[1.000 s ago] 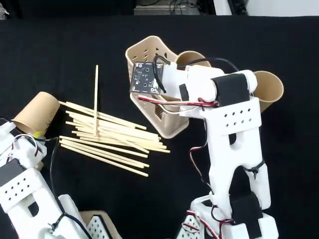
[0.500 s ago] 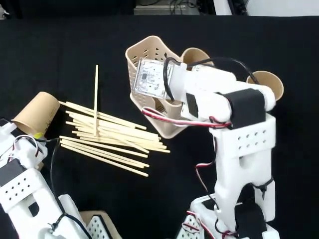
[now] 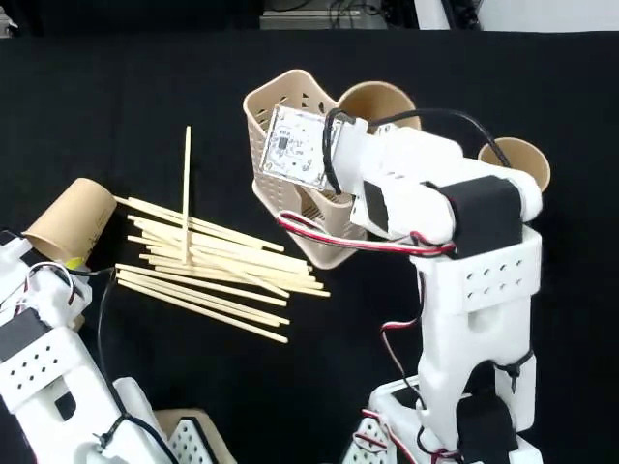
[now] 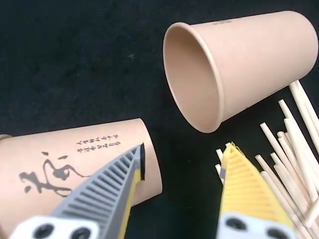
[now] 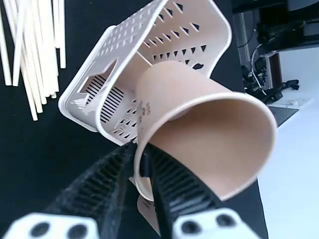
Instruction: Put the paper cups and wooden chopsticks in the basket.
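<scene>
My right gripper (image 5: 142,158) is shut on the wall of a tan paper cup (image 5: 204,127), held against the rim of the tilted cream basket (image 5: 149,59). From above, that cup (image 3: 379,101) shows just behind the basket (image 3: 290,116). A second cup (image 3: 518,160) lies to the right, behind the arm. My left gripper (image 4: 185,148) is open low over the table, between a printed cup (image 4: 75,162) by its grey finger and a plain cup (image 4: 244,59) on its side beyond. Wooden chopsticks (image 3: 208,263) lie in a loose pile left of the basket.
One chopstick (image 3: 186,193) lies crosswise over the pile, pointing away from the arms. The left cup (image 3: 73,220) sits at the pile's left end. The tabletop (image 3: 126,97) is black cloth. Equipment and cables stand beyond the far edge.
The right arm has swung its wrist up and back, bringing the held cup higher at the basket's far rim. The left arm, the pile and the other cups have not moved.
</scene>
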Controlling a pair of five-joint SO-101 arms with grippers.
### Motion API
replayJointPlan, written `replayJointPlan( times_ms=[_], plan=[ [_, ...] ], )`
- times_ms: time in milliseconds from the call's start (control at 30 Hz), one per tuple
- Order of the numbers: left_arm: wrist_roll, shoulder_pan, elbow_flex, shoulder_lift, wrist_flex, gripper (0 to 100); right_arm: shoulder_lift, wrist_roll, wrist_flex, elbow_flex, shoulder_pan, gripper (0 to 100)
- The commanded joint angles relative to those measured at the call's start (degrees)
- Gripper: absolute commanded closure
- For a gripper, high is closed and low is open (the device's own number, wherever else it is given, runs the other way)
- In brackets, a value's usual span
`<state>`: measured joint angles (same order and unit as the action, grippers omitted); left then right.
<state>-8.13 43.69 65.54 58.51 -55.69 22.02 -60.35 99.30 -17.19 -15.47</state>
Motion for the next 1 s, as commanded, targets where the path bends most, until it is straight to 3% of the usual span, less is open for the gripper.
replayJointPlan(
  times_ms=[0,333,633,967],
  plan=[
    [0.0,-0.1,-0.1,0.8,0.2,74,0.3,0.4,1.9,-2.2,-0.3,98.6],
    [0.0,-0.3,-0.1,0.8,0.2,74,-12.8,-3.1,2.2,-2.6,1.5,98.6],
    [0.0,-2.8,3.8,0.8,6.6,74,-8.7,-3.9,2.3,-1.6,2.9,98.6],
    [0.0,-2.9,4.0,0.8,7.0,74,-1.0,-8.2,2.3,6.7,4.6,98.6]
  ],
)
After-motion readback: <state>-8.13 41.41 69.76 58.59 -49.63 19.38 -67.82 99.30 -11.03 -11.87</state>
